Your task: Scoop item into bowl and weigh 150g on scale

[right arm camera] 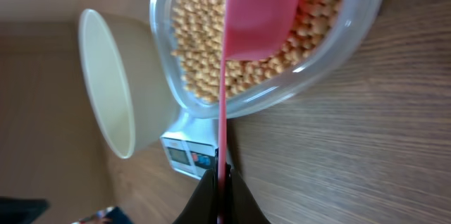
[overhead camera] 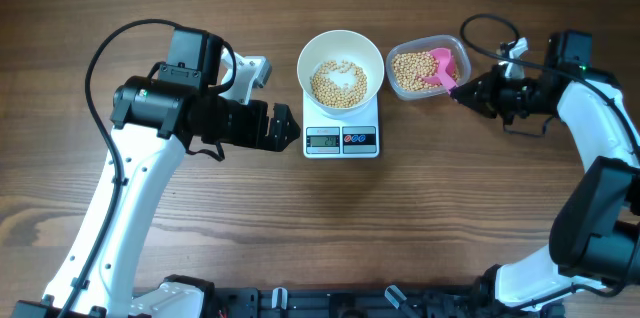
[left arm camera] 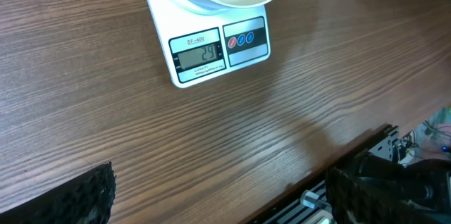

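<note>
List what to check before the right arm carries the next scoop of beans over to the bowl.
1. Grip: right gripper shut on the scoop handle: ok.
2. Scoop head down among the beans in the tub: ok.
3. Scoop filled: cannot tell.
4. Target: bowl sits on the scale, right beside the tub: ok.
5. Reading: display is lit, and the digits read about 29: ok.
6. Clearance: left gripper open, apart from the scale: ok.
</note>
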### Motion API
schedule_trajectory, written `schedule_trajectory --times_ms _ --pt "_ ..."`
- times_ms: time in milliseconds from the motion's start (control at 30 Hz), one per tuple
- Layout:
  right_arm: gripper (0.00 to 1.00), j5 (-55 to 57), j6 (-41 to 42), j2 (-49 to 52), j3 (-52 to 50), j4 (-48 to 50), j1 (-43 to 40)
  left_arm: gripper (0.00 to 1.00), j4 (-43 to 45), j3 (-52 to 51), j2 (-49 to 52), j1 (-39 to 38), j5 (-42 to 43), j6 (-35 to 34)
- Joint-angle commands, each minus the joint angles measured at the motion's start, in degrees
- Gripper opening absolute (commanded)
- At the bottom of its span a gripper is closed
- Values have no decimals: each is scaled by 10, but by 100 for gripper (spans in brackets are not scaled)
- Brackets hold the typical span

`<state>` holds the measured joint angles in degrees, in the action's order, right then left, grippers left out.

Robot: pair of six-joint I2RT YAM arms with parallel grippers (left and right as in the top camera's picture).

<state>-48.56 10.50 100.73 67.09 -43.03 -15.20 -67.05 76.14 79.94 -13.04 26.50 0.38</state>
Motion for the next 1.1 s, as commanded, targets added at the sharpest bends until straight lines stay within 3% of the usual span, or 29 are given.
schedule_trajectory --times_ms 0,1067 --pt "4 -77 -3 11 -4 7 -15 100 2 0 5 -2 9 9" --pt "4 -225 -31 -4 -4 7 -22 100 2 0 5 -2 9 9"
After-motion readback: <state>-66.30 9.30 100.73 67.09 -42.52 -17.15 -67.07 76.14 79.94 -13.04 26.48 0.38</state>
